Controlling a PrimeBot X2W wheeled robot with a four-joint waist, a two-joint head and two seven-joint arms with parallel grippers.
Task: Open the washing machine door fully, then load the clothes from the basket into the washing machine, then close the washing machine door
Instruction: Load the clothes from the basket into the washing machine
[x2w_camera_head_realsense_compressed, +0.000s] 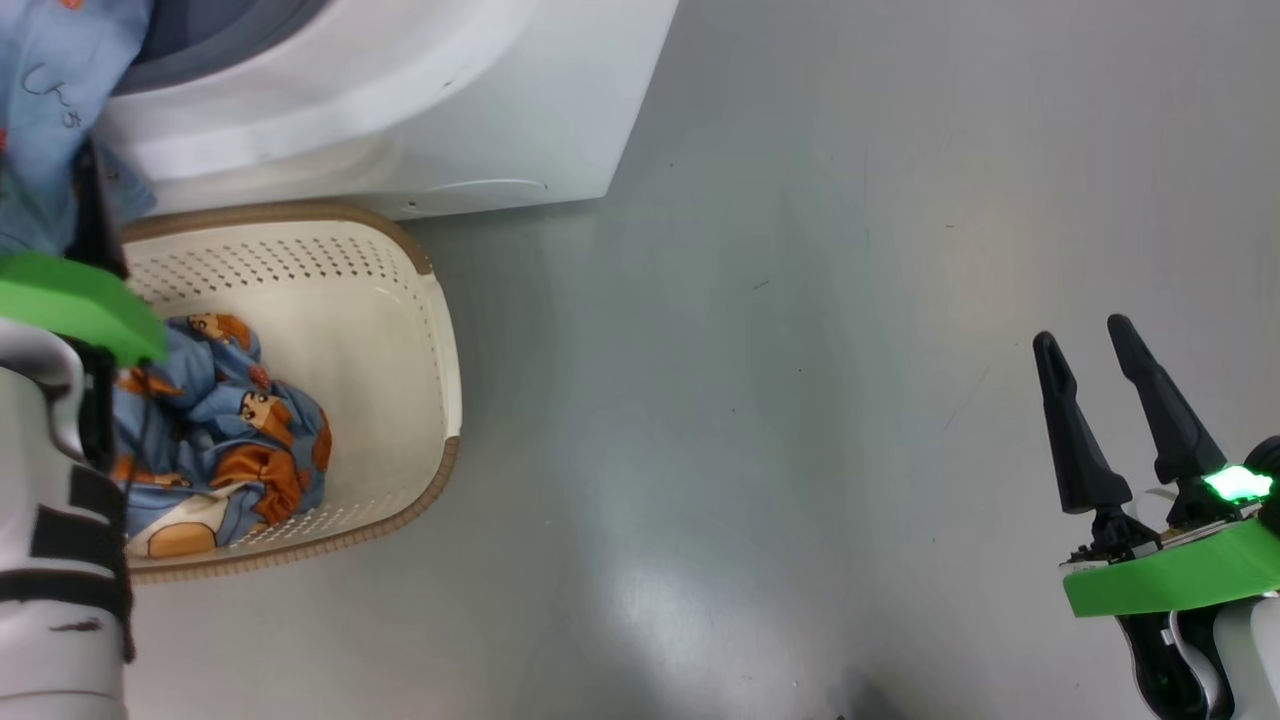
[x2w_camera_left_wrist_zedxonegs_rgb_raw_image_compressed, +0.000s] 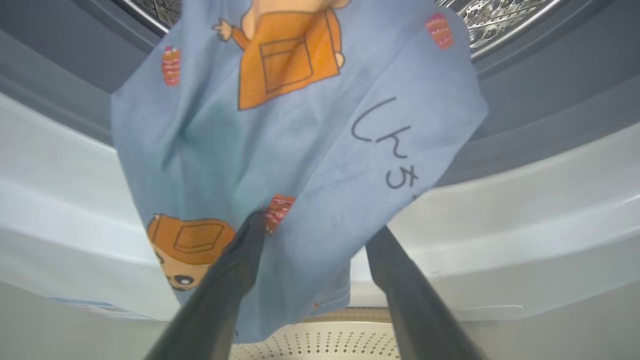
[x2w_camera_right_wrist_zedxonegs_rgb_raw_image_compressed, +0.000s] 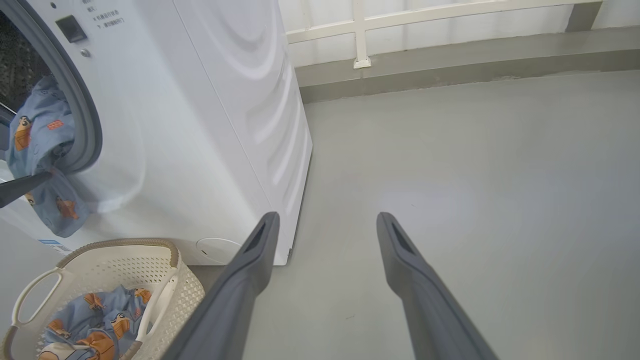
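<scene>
One piece of the clothes (x2w_camera_left_wrist_zedxonegs_rgb_raw_image_compressed: 280, 135), light blue with orange bears, hangs over the lower lip of the washing machine (x2w_camera_head_realsense_compressed: 480, 100) opening, half in the drum (x2w_camera_left_wrist_zedxonegs_rgb_raw_image_compressed: 500, 20). My left gripper (x2w_camera_left_wrist_zedxonegs_rgb_raw_image_compressed: 317, 227) stands open right under it, the fabric draped loosely between and against its fingers. That hanging piece (x2w_camera_right_wrist_zedxonegs_rgb_raw_image_compressed: 45, 145) also appears in the right wrist view. More clothes (x2w_camera_head_realsense_compressed: 220, 420) lie bundled in the basket (x2w_camera_head_realsense_compressed: 440, 470) on the floor below the opening. My right gripper (x2w_camera_head_realsense_compressed: 1083, 331) is open and empty, far to the right over bare floor. The washing machine door is out of view.
Grey floor (x2w_camera_head_realsense_compressed: 800, 400) stretches to the right of the machine and basket. A low kerb and pale railing (x2w_camera_right_wrist_zedxonegs_rgb_raw_image_compressed: 360, 35) run along the far wall behind the machine. My left forearm (x2w_camera_head_realsense_compressed: 50, 560) covers the basket's left part.
</scene>
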